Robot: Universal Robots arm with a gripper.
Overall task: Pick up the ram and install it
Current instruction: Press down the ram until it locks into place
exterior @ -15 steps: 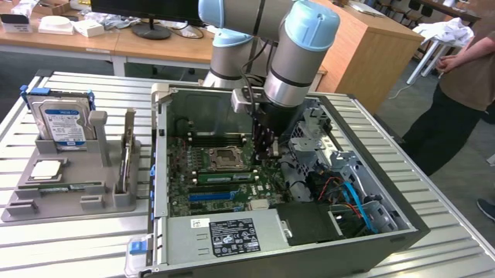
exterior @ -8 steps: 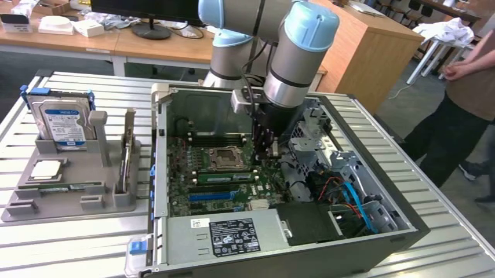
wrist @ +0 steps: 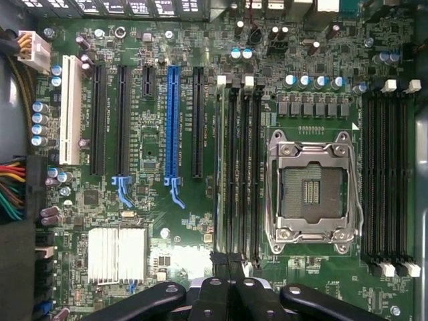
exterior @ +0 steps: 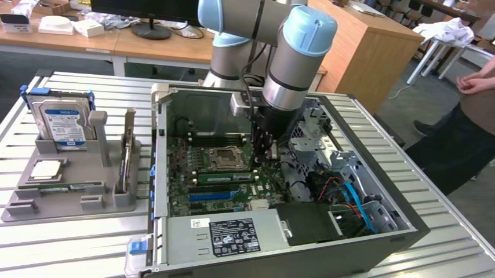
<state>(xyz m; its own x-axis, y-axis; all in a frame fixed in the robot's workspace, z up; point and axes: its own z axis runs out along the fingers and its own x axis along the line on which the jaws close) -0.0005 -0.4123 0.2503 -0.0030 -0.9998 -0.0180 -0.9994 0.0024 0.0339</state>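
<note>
A green ram stick point(exterior: 224, 176) sits on edge in a memory slot beside the empty processor socket point(exterior: 219, 156) of the open computer case point(exterior: 232, 243). In the wrist view this ram point(wrist: 221, 167) appears edge-on in the slot row next to the socket point(wrist: 311, 190). My gripper point(exterior: 270, 152) hangs inside the case, just above the end of those slots. Its black fingers point(wrist: 212, 294) are shut together with nothing visible between them, and my gripper point(wrist: 227, 284) is over the slot ends. Another ram stick point(exterior: 127, 147) stands on edge in the grey holder point(exterior: 69, 200) at the exterior view's left.
The holder also carries a blue-and-white hard drive point(exterior: 60, 123) and a square silver processor chip point(exterior: 46, 169). Drive cages and cables point(exterior: 348, 185) crowd the case at the exterior view's right. A person point(exterior: 468, 116) stands beside the table on that side.
</note>
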